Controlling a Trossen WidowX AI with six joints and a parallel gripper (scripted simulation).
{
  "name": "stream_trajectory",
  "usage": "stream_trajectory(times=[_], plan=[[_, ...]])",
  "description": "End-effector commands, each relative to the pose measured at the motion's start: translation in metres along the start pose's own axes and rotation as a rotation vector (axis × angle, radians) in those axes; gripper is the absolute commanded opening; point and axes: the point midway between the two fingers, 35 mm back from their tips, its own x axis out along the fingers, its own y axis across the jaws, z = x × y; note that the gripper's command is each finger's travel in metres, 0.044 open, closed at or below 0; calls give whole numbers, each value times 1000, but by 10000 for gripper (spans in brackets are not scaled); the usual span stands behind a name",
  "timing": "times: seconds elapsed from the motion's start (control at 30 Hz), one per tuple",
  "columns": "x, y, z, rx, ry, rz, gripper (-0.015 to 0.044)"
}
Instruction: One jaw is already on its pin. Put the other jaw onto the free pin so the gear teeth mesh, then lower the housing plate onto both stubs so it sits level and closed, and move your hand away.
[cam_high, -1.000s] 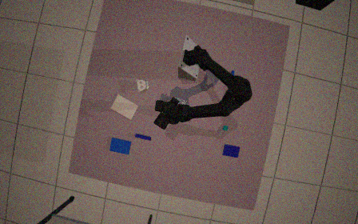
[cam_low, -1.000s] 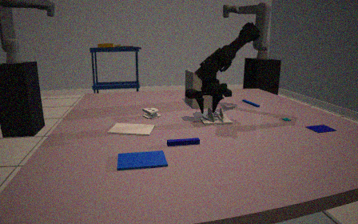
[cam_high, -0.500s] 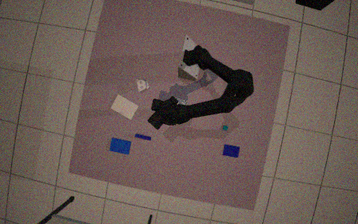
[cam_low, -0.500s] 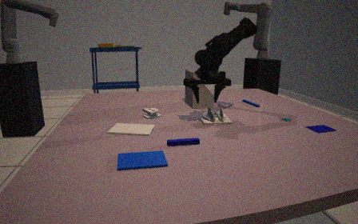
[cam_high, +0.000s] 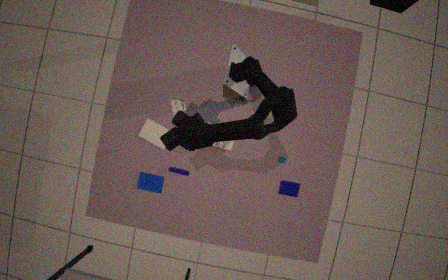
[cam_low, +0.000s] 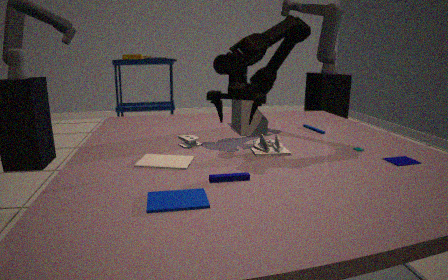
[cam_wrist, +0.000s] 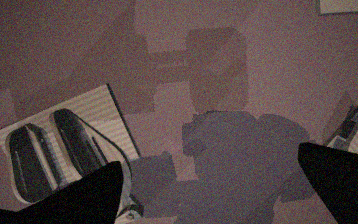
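Note:
The white base plate (cam_high: 227, 145) (cam_low: 257, 150) (cam_wrist: 102, 100) lies on the table, below and to one side of my gripper. Two grey jaws stand side by side on it: one jaw (cam_wrist: 30, 162) at the wrist view's left edge, the other jaw (cam_wrist: 75, 137) beside it. Their lower ends are partly hidden by my finger, so I cannot tell whether the teeth mesh. The small white housing plate (cam_high: 178, 106) (cam_low: 188, 138) lies apart from the base, cut off at the wrist view's right edge. My gripper (cam_low: 238, 119) (cam_wrist: 212, 161) is wide open and empty above the table, between the two.
A cream pad (cam_high: 152, 132) (cam_low: 165, 161) lies near the housing plate. A blue pad (cam_high: 150, 182) (cam_low: 178, 200) and a dark-blue bar (cam_high: 179, 171) (cam_low: 229, 177) lie nearby. A dark-blue square (cam_high: 289, 188) (cam_low: 401, 160), a teal piece (cam_high: 282, 160) (cam_low: 358, 149) and a blue bar (cam_low: 314, 129) lie farther off.

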Motion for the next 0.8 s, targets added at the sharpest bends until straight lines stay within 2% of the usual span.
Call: stream_trajectory(times=[0.0, 0.77], plan=[[-3, -25, 1, 117, 2, -10, 440], [-7, -154, -26, 693, 24, -9, 440]])
